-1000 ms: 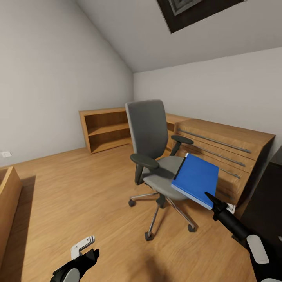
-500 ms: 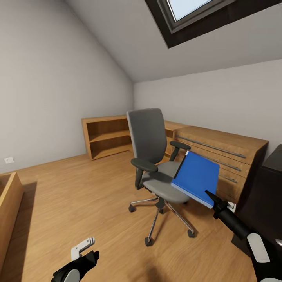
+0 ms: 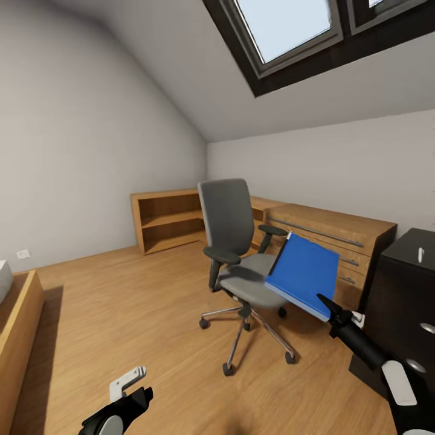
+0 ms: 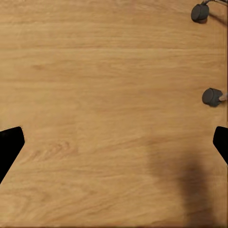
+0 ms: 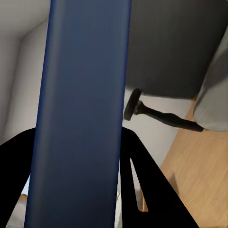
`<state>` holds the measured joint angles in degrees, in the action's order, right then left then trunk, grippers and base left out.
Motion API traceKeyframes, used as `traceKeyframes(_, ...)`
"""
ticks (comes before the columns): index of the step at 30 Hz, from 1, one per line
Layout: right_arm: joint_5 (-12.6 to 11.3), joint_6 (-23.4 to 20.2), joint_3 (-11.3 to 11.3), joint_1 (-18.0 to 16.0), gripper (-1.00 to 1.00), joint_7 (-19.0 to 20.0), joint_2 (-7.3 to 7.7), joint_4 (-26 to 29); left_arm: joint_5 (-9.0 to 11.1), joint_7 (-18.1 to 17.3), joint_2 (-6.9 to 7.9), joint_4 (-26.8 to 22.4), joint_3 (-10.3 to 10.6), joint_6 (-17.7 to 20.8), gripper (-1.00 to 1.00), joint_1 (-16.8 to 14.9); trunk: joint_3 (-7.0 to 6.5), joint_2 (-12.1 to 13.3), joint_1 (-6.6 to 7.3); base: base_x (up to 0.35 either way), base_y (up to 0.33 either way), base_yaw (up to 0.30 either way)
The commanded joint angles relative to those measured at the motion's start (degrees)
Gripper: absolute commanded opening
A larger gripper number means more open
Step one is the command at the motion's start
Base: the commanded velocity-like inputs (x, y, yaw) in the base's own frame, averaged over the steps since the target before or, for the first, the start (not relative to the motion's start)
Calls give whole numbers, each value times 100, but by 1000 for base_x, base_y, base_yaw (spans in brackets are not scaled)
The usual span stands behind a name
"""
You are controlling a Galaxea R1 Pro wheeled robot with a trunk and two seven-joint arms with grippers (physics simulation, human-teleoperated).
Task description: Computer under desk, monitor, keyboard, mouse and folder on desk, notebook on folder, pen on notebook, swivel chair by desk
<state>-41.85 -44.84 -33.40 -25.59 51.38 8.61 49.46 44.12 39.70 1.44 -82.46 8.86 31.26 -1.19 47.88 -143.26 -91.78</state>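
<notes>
Head view: right gripper (image 3: 324, 302) was clamped on the lower corner of the folder (image 3: 304, 273), which hung tilted in the air, clear of the swivel chair (image 3: 237, 254) and just beside its seat. Compared with 1 s before, the whole picture had shifted: more skylight (image 3: 284, 27) overhead, and the corner of the desk (image 3: 403, 302) with its round knobs now in sight at the right. That read as the camera lifting and turning, not the furniture moving; folder and arm kept the same place in the picture. A small pale upright object, possibly the pen (image 3: 420, 254), stood on the desk top; too small to be sure. Low wooden dresser (image 3: 329, 241) behind the chair.

Left wrist view: left gripper (image 4: 114, 142) had its fingers spread wide over bare floor (image 4: 95, 95), holding nothing; 2 chair casters nearby.

Right wrist view: folder seen edge-on between the dark fingers (image 5: 147, 190).

Judgement: folder was off the chair and the desk was coming into reach; placement next.
</notes>
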Motion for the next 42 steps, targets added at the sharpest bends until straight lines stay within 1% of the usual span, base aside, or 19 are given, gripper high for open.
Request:
traceKeyframes(1,9,-24,-8,-2,-100,80,6,-9,50,55,6,-7,12,3,100,-4,-16,-1,5,-90,0,0)
traceKeyframes(3,16,-21,-8,-1,-100,169,10,-14,51,55,6,-7,12,3,100,-4,-61,2,10,-65,0,0)
traceKeyframes(6,24,-7,-8,8,-100,338,16,-32,55,55,6,-7,11,3,100,-4,-115,120,75,-28,0,0)
traceKeyframes(10,29,4,-8,32,-100,397,17,-90,60,57,6,-7,12,3,100,-4,-187,281,163,-10,0,0)
traceKeyframes(21,60,41,-8,45,-100,406,16,-135,58,64,6,-7,15,3,100,-4,-187,281,163,-1,0,0)
traceKeyframes(30,262,51,-8,45,-100,275,-30,-120,62,64,6,-5,12,3,100,-4,-187,281,163,0,0,0)
traceKeyframes(33,274,37,-8,45,-100,261,-30,-91,57,64,6,-6,11,3,100,-4,-187,281,163,0,0,0)
traceKeyframes(35,279,16,-3,45,-100,244,-24,32,55,64,6,-6,11,3,100,-4,-187,281,163,0,0,0)
traceKeyframes(36,281,6,-1,45,-100,157,-27,238,58,65,6,-6,14,3,100,-4,-187,281,163,0,0,0)
traceKeyframes(37,265,-21,-2,45,-100,-73,-31,506,60,66,6,-7,17,3,100,-4,-187,281,163,0,0,0)
traceKeyframes(38,256,-56,-3,45,-100,-203,-30,635,60,67,4,-7,19,3,100,-4,-187,281,163,0,0,0)
traceKeyframes(39,242,-154,-5,45,-100,-449,-28,878,59,66,1,-7,22,3,100,-4,-187,281,163,0,0,0)
traceKeyframes(40,231,-316,-6,45,-100,-709,-27,1151,57,65,0,-7,24,3,100,-4,-205,321,185,0,0,0)
traceKeyframes(42,220,-860,-7,41,-100,-1430,-27,1980,50,66,-2,-7,27,3,100,-4,-241,401,229,0,0,0)
